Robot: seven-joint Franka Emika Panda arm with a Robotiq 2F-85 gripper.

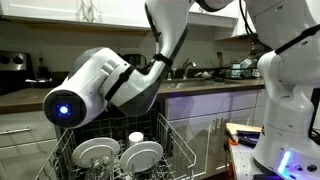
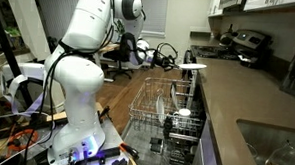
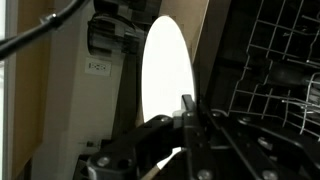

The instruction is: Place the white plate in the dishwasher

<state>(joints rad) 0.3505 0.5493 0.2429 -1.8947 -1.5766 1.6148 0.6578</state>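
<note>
My gripper (image 3: 188,108) is shut on the rim of the white plate (image 3: 165,80), which fills the middle of the wrist view as a bright upright oval. In an exterior view the plate (image 2: 194,67) hangs nearly level above the far end of the dishwasher's pulled-out wire rack (image 2: 152,105), with the gripper (image 2: 176,66) on it. The rack's tines (image 3: 275,55) show at the right of the wrist view. In an exterior view the rack (image 1: 172,140) holds two white plates (image 1: 97,152) (image 1: 142,153) and a small cup (image 1: 135,136); the arm hides the gripper there.
A long countertop (image 2: 249,97) with a sink (image 2: 277,148) runs beside the rack, with a stove and pots (image 2: 239,41) at its far end. The robot's white base (image 2: 75,99) stands on the other side of the rack. A cluttered counter (image 1: 205,80) lies behind the arm.
</note>
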